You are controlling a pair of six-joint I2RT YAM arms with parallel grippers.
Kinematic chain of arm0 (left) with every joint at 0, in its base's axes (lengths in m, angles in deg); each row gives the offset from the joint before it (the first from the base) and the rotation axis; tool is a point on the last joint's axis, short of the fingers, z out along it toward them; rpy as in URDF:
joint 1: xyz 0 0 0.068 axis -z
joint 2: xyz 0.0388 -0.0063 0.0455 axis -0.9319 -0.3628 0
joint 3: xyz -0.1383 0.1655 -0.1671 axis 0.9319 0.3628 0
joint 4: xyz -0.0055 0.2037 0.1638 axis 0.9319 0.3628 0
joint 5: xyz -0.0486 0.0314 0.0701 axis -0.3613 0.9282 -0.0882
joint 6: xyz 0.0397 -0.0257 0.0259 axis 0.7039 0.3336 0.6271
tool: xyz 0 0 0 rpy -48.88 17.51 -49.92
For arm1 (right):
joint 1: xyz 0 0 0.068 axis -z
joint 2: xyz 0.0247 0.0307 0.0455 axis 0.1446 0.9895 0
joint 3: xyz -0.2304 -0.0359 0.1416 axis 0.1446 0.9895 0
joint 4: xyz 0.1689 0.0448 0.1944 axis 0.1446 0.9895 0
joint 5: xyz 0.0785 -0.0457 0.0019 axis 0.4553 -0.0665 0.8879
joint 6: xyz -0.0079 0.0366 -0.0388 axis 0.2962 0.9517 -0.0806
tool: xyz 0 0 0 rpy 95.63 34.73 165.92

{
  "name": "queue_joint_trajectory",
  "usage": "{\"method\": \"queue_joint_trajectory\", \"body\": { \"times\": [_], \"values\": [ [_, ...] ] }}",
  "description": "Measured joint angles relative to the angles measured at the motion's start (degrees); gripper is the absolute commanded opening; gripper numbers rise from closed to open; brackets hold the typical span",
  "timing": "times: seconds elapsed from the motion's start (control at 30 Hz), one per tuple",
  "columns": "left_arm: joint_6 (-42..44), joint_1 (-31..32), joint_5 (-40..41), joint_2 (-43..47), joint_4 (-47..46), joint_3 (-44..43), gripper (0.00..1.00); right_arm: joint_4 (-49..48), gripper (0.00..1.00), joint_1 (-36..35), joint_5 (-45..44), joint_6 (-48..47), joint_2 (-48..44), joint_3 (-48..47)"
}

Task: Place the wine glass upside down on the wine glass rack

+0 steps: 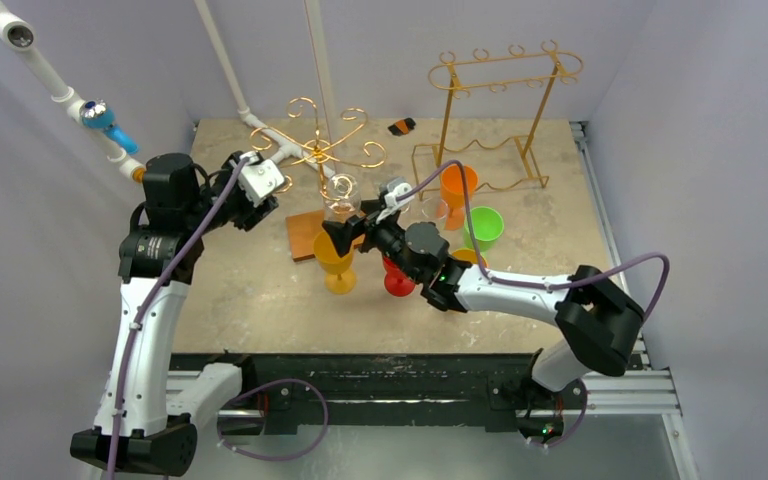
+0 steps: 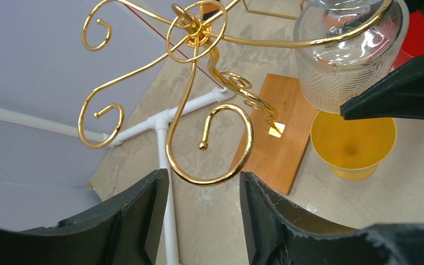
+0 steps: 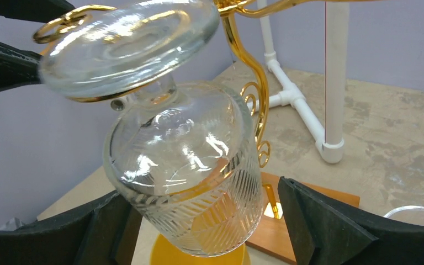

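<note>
One step was in hand: letting go of the wine glass [image 3: 187,182], which hung upside down on the curled gold rack [image 1: 317,148], its foot lying tilted across a hook arm and its bowl pointing down over the yellow glass [image 1: 335,260]. The right hand [image 3: 201,221] straddled the bowl with its fingers spread. A gap showed at the right finger, but contact at the left finger could not be told.

Judgement: the foot looked not quite level, so the seat should be checked before pulling away. The right hand should widen fully, then back straight out along its own approach line, low and slow. That keeps the fingers from clipping the bowl or swinging the glass off the hook. It should also avoid dropping onto the yellow glass just below.

The left hand [image 2: 204,193] sat open and empty beside the rack, gripping nothing. It would do best to hold off the wire.

Counts:
- Two gold racks: the curled one and a tall frame rack [image 1: 446,115] at the rear.
- Seven glasses were sure: two clear (the hung one and one [image 1: 430,210] on the bench [image 1: 260,300]) plus two yellow, red [image 1: 398,280], orange [image 1: 457,186] and green [image 1: 483,226].
- The yellow patch behind the right forearm was a second yellow glass.
- One wooden base [image 1: 305,238].
</note>
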Motion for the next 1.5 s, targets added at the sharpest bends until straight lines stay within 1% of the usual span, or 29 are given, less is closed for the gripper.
{"method": "queue_joint_trajectory", "body": {
  "times": [0.27, 0.43, 0.57, 0.63, 0.7, 0.8, 0.87, 0.93, 1.0, 1.1, 1.27, 1.37, 1.47, 1.5],
  "values": [
    [-1.0, 0.0, 0.0, 0.0, 0.2, -0.1, 0.56, 3.0, 0.99, 0.0, 0.4, -0.7, -7.2, 3.0],
    [-1.3, 0.0, 0.0, 0.0, 0.2, -0.4, 0.57, 8.8, 0.99, 0.1, 4.4, -0.8, -14.0, 3.2],
    [-1.3, 0.0, -0.1, 0.0, 1.1, -1.0, 0.57, 16.8, 0.98, 0.3, 7.6, -0.8, -20.0, 1.9],
    [-1.3, 0.0, -0.4, -0.1, 1.7, -1.2, 0.57, 22.2, 0.96, 0.5, 8.2, -0.9, -21.7, -0.9],
    [-1.3, 0.0, -0.9, 0.0, 2.3, -1.4, 0.58, 29.6, 0.94, 1.2, 8.9, -0.8, -21.9, -6.1],
    [-1.3, 0.0, -1.4, 0.1, 2.7, -1.4, 0.57, 38.9, 0.94, 4.6, 10.1, 0.2, -20.3, -15.7],
    [-1.3, 0.0, -1.7, 0.2, 2.8, -1.4, 0.56, 43.1, 0.93, 7.1, 10.6, 0.7, -19.0, -21.0],
    [-1.3, 0.0, -1.9, 0.3, 3.0, -1.4, 0.55, 47.6, 0.92, 9.5, 10.8, 1.1, -17.0, -26.9],
    [-1.3, 0.0, -2.1, 0.3, 3.0, -1.4, 0.51, 51.1, 0.9, 11.3, 10.7, 1.4, -14.4, -32.2],
    [-1.3, 0.0, -2.2, 0.5, 2.8, -1.4, 0.4, 57.6, 0.87, 13.9, 10.6, 1.7, -8.4, -42.5],
    [-1.3, 0.0, -3.3, 0.3, 2.3, -1.4, 0.35, 65.7, 0.84, 17.6, 10.3, 2.4, 3.9, -58.3],
    [-1.1, 0.0, -4.8, 0.1, 2.7, -1.5, 0.35, 68.5, 0.82, 19.1, 10.7, 3.1, 9.8, -63.3],
    [-0.8, 0.0, -5.5, -0.1, 2.8, -1.5, 0.42, 70.2, 0.81, 20.6, 11.7, 4.3, 14.8, -65.5],
    [-0.8, 0.0, -5.4, -0.1, 2.9, -1.5, 0.47, 70.6, 0.81, 21.0, 12.3, 4.7, 16.1, -65.5]
  ]
}}
